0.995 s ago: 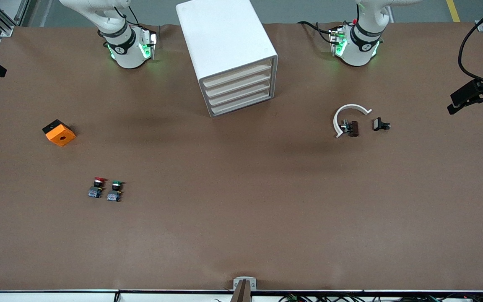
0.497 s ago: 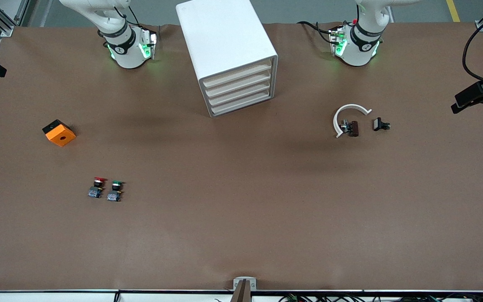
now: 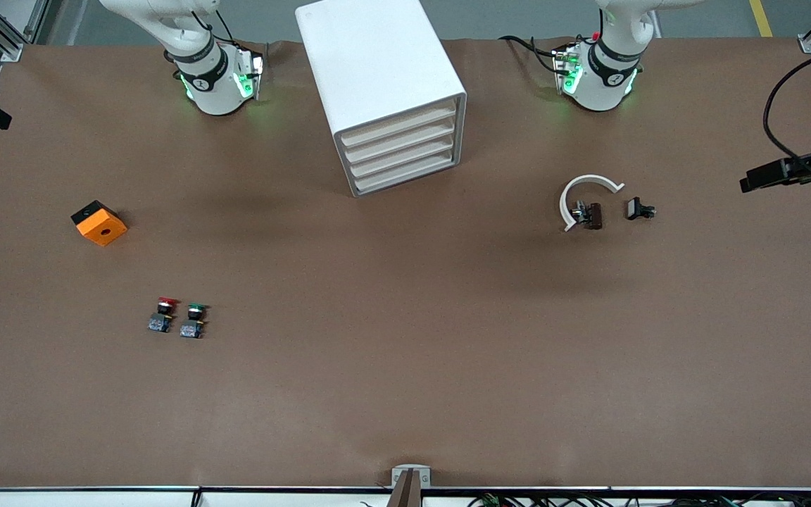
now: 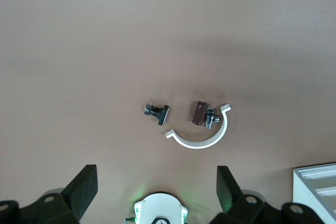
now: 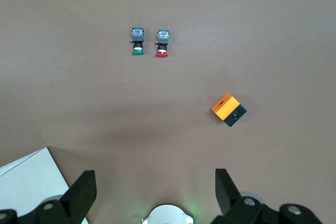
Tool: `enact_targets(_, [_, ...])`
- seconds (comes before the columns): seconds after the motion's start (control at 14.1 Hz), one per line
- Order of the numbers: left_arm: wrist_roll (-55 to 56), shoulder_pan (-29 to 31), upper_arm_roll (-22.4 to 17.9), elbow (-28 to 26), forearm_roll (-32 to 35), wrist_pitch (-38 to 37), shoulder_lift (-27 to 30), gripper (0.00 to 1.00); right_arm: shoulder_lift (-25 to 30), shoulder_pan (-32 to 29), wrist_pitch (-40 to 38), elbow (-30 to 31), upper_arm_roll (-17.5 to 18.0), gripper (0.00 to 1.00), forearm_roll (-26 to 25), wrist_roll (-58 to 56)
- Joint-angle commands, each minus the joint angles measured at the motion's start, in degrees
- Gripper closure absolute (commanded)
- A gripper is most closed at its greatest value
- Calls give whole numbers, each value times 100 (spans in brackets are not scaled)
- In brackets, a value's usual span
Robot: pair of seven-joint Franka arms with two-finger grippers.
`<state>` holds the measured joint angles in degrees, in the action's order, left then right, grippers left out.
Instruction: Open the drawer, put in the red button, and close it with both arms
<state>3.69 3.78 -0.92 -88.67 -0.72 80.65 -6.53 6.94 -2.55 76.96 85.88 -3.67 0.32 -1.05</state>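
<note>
The red button (image 3: 164, 314) stands on the brown table toward the right arm's end, beside the green-capped one (image 3: 194, 320); it also shows in the right wrist view (image 5: 162, 43). The white cabinet (image 3: 377, 77) has its drawers (image 3: 402, 151) all shut. My right gripper (image 5: 155, 177) is open and empty, high over the table near its own base. My left gripper (image 4: 156, 174) is open and empty, high over the table near its base; a black part of that hand (image 3: 778, 176) shows at the front view's edge.
An orange box (image 3: 98, 222) lies toward the right arm's end. A white arc (image 3: 585, 193), a brown part (image 3: 593, 215) and a black part (image 3: 639, 209) lie toward the left arm's end, also in the left wrist view (image 4: 202, 137).
The black part of the left hand at the front view's edge has shifted and turned. Nothing on the table has moved.
</note>
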Motion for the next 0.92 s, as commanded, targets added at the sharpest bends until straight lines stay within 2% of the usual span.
enact_targets(0.0, [44, 44, 22, 140, -33, -129, -339, 0, -8, -27, 21, -71, 33, 0, -6, 52])
enact_targets(0.36, [53, 18, 30, 140, -42, 38, -1051, 0, -184, -79, -6, -142, 15, 0, 3, 44])
enact_targets(0.5, [105, 0, 39, 122, -50, 65, -1280, 0, -481, -36, 29, -133, 15, 0, -58, 52])
enact_targets(0.85, [1167, -237, 83, 61, -147, 144, -1781, 0, -1123, -62, 135, -195, 24, 0, -58, -9])
